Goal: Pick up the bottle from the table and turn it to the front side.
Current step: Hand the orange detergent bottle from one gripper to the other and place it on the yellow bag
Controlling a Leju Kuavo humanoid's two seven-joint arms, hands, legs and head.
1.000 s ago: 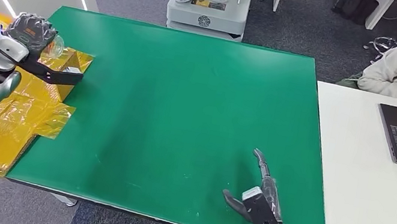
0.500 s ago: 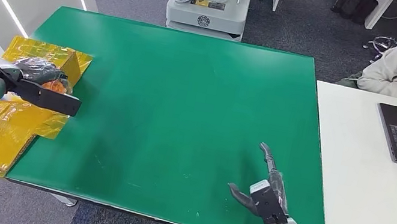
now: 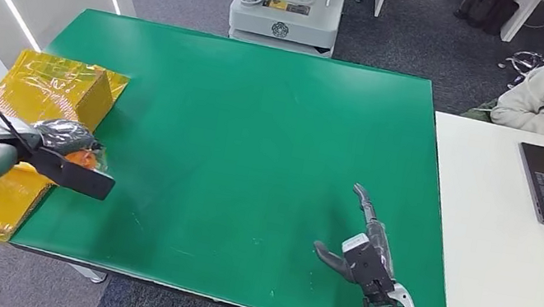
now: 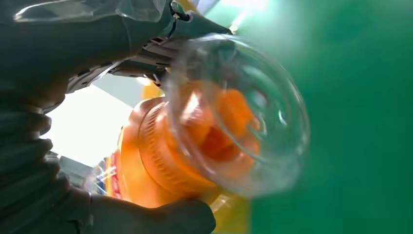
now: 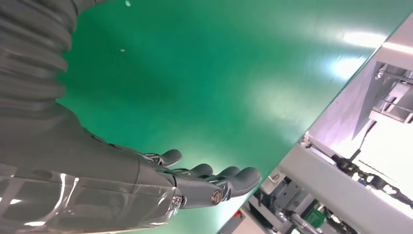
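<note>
Left hand (image 3: 59, 136) grips the orange clear-capped bottle (image 4: 214, 131), at the green tabletop (image 3: 254, 142)'s left edge by a yellow box (image 3: 55, 84). Right hand (image 3: 361, 248) holds nothing, fingers spread over the tabletop.

a green table (image 3: 255, 134) with a yellow foil-covered box (image 3: 54, 88) at its left edge.

The green table (image 3: 254, 142) lies bare across the middle of the frame — wide room for a hand to pass. At the left edge a yellow box (image 3: 54, 88) stands in the way, and at lower right the open right hand (image 3: 361, 256) hovers — fingers spread.
</note>
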